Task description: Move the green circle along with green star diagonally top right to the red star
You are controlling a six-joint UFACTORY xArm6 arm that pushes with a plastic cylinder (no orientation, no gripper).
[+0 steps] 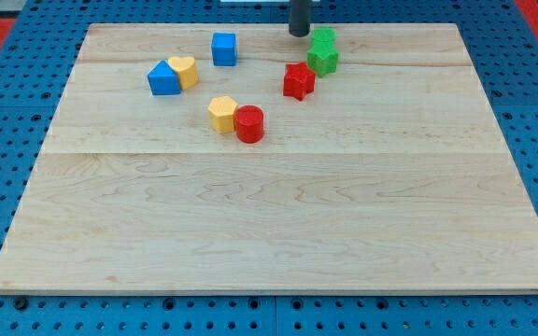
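My tip [299,34], the end of a straight dark rod with no hand to open or close, sits near the top edge of the pale wooden tabletop [278,224], just left of two green blocks, the green circle [323,39] and the green star [323,60], touching. The red star block [298,81] lies just below-left of them.

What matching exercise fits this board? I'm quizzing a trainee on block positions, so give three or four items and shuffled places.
Column one:
1. red star
2. blue cube
3. red cylinder
4. my tip

Column two:
A. touching a yellow block
B. just left of the green blocks, at the view's top
C. below-left of the green blocks
D. alone, top centre-left

Pairs: 1-C, 2-D, 3-A, 4-B
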